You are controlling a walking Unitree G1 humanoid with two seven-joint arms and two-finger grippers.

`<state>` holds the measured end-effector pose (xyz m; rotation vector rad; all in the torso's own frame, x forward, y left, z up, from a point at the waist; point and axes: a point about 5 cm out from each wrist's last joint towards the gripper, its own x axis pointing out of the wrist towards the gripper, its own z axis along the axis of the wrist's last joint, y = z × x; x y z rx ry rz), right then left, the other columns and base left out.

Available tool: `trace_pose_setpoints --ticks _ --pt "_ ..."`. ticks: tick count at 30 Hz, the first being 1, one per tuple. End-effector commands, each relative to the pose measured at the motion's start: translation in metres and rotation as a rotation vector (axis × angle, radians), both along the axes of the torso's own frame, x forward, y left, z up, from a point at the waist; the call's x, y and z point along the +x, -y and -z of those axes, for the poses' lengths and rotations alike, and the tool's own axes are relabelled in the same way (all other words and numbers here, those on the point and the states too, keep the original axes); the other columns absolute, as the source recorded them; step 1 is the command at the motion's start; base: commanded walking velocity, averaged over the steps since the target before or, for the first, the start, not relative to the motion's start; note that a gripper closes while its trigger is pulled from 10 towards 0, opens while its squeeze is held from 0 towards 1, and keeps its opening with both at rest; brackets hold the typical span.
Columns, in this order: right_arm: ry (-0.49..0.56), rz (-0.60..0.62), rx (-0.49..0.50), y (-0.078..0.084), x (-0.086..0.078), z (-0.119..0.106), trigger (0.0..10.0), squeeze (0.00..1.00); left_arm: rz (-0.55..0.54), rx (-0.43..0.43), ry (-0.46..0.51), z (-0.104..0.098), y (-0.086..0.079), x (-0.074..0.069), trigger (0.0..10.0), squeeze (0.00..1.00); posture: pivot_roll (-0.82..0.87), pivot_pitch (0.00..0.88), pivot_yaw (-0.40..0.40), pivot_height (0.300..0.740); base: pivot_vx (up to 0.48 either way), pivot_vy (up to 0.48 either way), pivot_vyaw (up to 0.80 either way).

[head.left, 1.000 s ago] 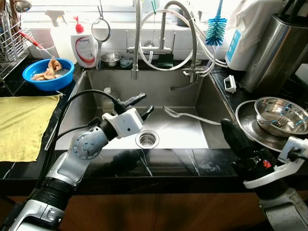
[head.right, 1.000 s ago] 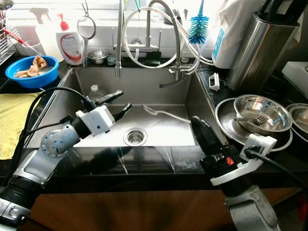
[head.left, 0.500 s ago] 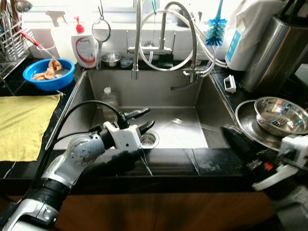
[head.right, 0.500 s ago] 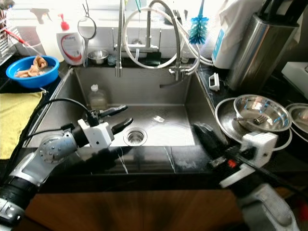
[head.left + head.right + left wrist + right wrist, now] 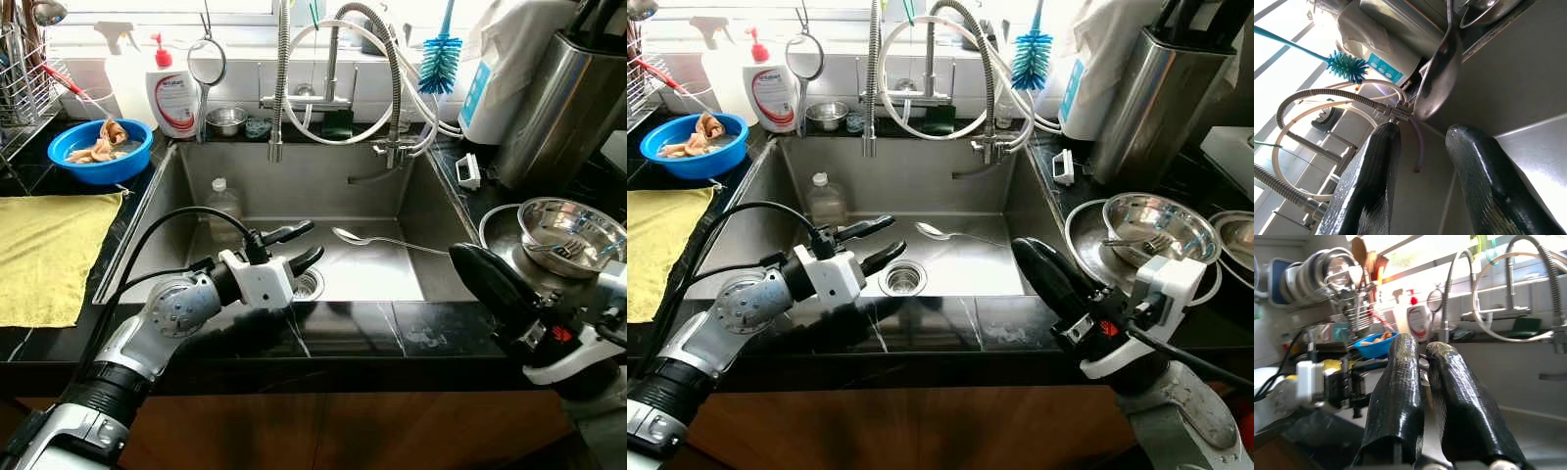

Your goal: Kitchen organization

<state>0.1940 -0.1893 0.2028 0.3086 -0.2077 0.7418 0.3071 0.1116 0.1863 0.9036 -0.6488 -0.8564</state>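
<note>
Spoon (image 5: 377, 239) held above sink (image 5: 411, 211): light, stiff, slippery; grip at handle end. Left gripper (image 5: 299, 247) hovering over drain, fingers parted. Right gripper (image 5: 1036, 260) waiting, fingers pressed together, holding the spoon.

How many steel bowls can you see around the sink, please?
3: a small steel bowl on the ledge behind the sink, a larger one on plates to its right, and part of another at the right edge. More may be hidden.

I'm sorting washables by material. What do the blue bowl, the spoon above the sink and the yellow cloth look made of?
Blue bowl: likely plastic, with an opaque, even colour and soft sheen. Spoon: metal, probably stainless steel, mirror-bright. Yellow cloth: woven or microfibre fabric, matte and slightly rumpled.
</note>
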Motion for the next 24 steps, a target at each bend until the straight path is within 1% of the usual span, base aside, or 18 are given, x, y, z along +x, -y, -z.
trace_pose_setpoints --ticks 1,6,12,17,21,24 --pt "0.034 -0.022 -0.007 0.0 -0.004 -0.005 10.0 0.0 0.005 0.007 0.008 -0.004 0.001 0.003 10.0 0.0 0.02 0.0 -0.037 0.719 0.0 0.0 0.0" --pt "0.039 -0.055 -0.013 0.001 -0.007 -0.005 10.0 0.0 0.016 0.01 0.0 -0.004 0.002 0.003 10.0 0.0 0.02 0.0 -0.034 0.719 0.0 0.0 0.0" --pt "0.047 -0.079 -0.002 0.0 -0.007 -0.006 10.0 0.0 0.042 0.002 0.004 -0.009 0.007 0.003 10.0 0.0 0.02 0.0 -0.033 0.719 0.0 0.0 0.0" --pt "0.051 -0.1 0.008 -0.002 -0.006 -0.005 10.0 0.0 0.081 0.002 0.001 -0.008 0.017 0.0 10.0 0.0 0.02 0.0 -0.035 0.719 0.0 0.0 0.0" --pt "0.057 -0.122 0.035 -0.006 -0.005 -0.006 10.0 0.0 0.115 -0.028 0.013 -0.013 0.029 -0.005 10.0 0.0 0.03 0.0 -0.042 0.719 0.0 0.0 0.0" --pt "0.054 -0.128 0.041 -0.006 -0.005 -0.005 10.0 0.0 0.126 -0.034 0.016 -0.015 0.032 -0.006 10.0 0.0 0.03 0.0 -0.047 0.719 0.0 0.0 0.0"
